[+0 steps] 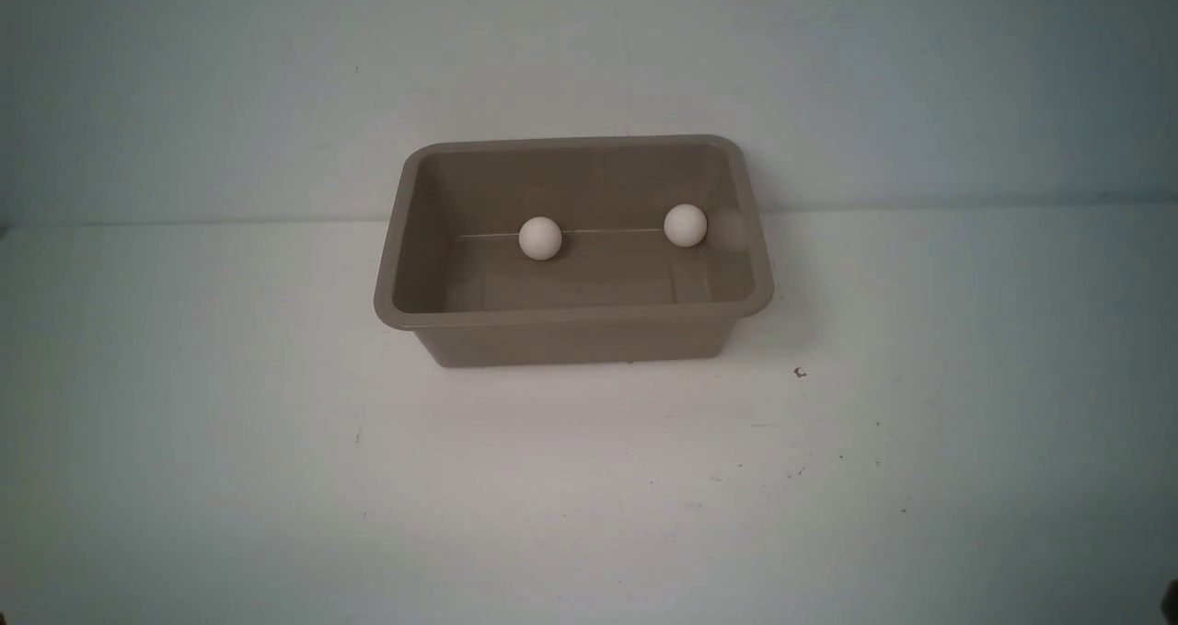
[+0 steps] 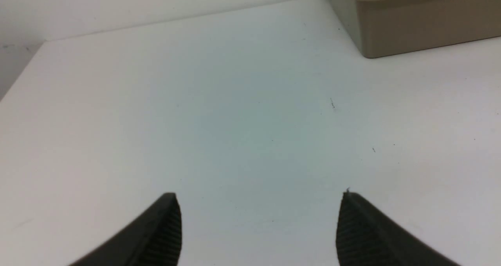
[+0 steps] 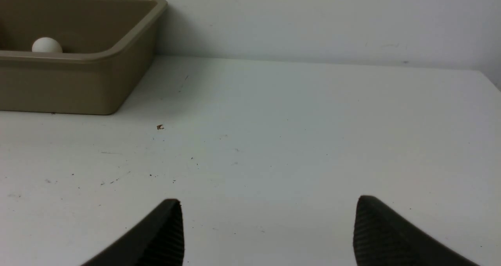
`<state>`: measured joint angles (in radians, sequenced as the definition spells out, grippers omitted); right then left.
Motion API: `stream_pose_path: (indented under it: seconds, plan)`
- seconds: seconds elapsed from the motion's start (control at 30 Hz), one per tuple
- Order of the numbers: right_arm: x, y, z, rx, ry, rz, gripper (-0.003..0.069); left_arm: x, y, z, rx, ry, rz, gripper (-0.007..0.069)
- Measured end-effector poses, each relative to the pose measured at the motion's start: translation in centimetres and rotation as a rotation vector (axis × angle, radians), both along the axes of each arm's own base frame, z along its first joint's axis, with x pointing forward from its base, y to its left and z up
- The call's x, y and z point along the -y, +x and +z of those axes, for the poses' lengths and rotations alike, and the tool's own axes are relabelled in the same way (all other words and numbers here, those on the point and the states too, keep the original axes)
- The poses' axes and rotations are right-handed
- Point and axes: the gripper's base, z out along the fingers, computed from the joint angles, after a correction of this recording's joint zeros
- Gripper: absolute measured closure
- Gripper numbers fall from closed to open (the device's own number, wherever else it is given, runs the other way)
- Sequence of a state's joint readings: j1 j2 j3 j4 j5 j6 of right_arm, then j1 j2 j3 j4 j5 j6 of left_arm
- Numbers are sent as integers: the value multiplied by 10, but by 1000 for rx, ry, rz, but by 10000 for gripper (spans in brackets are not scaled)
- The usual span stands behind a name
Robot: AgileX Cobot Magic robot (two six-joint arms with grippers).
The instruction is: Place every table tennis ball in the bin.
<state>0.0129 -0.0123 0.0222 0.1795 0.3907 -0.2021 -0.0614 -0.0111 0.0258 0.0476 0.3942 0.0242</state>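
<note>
The taupe-brown bin (image 1: 571,326) stands at the back middle of the white table. Two off-white table tennis balls lie on its floor by the far wall, one left of centre (image 1: 540,237) and one near the right wall (image 1: 685,225). My left gripper (image 2: 258,197) hangs open over bare table, with the bin's corner (image 2: 422,27) off ahead. My right gripper (image 3: 268,203) is open too, nothing between its fingers. From the right wrist view the bin (image 3: 78,82) lies well ahead, and one ball (image 3: 47,45) peeks over its rim. Neither gripper shows in the front view.
A pale wall rises right behind the bin. A small dark speck (image 1: 800,373) lies on the table to the right of the bin's front. The table's left edge (image 2: 19,82) shows in the left wrist view.
</note>
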Motion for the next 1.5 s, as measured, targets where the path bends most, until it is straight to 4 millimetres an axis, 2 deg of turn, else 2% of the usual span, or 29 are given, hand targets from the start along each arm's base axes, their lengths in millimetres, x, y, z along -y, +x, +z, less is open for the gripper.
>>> stream_pose_path:
  seconds: [1.07,1.33,1.5]
  plan:
    - [0,0,0,0,3,-1,134,-2,0,0,0,6,45,146]
    - [0,0,0,0,4,-1,134,2,0,0,-6,-179,58,146]
    - [0,0,0,0,4,-1,134,2,0,0,-4,-132,36,146]
